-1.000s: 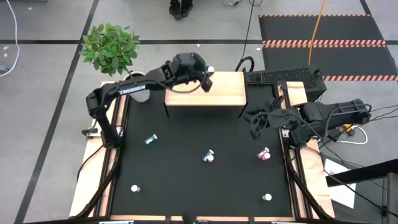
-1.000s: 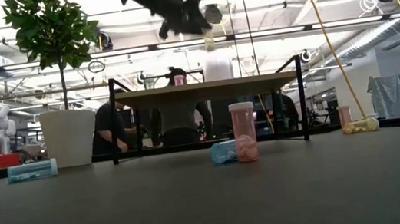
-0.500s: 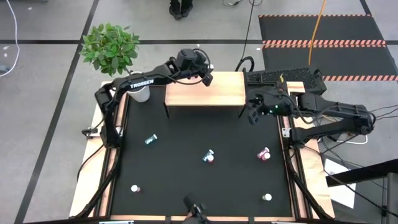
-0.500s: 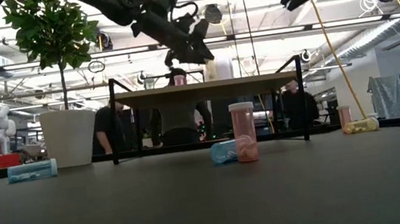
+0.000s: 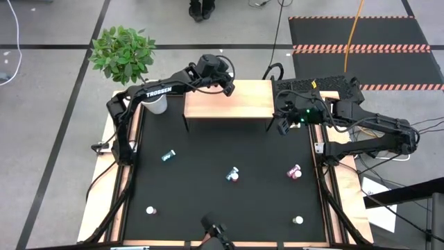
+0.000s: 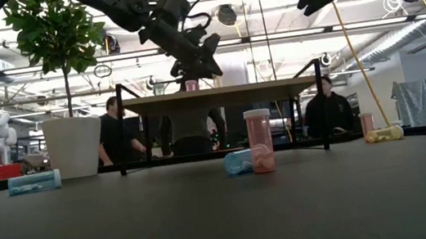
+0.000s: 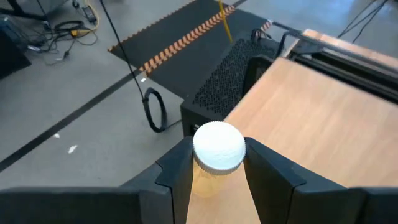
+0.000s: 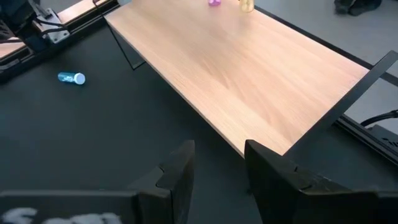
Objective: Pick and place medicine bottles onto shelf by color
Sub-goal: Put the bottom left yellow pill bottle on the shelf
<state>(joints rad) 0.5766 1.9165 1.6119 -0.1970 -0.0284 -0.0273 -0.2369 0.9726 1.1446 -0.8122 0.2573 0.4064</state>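
A medicine bottle (image 7: 218, 147) with a white cap and a yellow body sits between the fingers of my left gripper (image 5: 227, 84), over the middle of the wooden shelf's far edge. A pink bottle (image 8: 214, 2) stands on the shelf top beside it, also seen as the pink bottle (image 6: 190, 84) in the low view. My right gripper (image 5: 282, 126) hangs open and empty in the air off the shelf's right end. More bottles rest on the black table: a teal one (image 5: 167, 156) on its side, and a pink and teal pair (image 5: 234, 174). My left gripper pinches the yellow bottle between its two fingers (image 7: 179, 171), on the body just under the white cap (image 7: 209, 182). The fingers slant down over the middle of the shelf's far edge. The bottle stands upright. I cannot tell whether its base touches the shelf top.
A potted plant (image 5: 125, 52) stands off the shelf's left end. A pink bottle (image 5: 295, 171) lies toward the table's right. Two white-capped bottles (image 5: 150, 210) (image 5: 298, 220) stand near the front edge. People stand in the room behind the shelf (image 6: 329, 108).
My left gripper has come down toward the shelf top and a little toward its left end, carrying the yellow bottle upright. My right arm has swung round, bringing its gripper toward the shelf's right end. Neither gripper's gap has changed.
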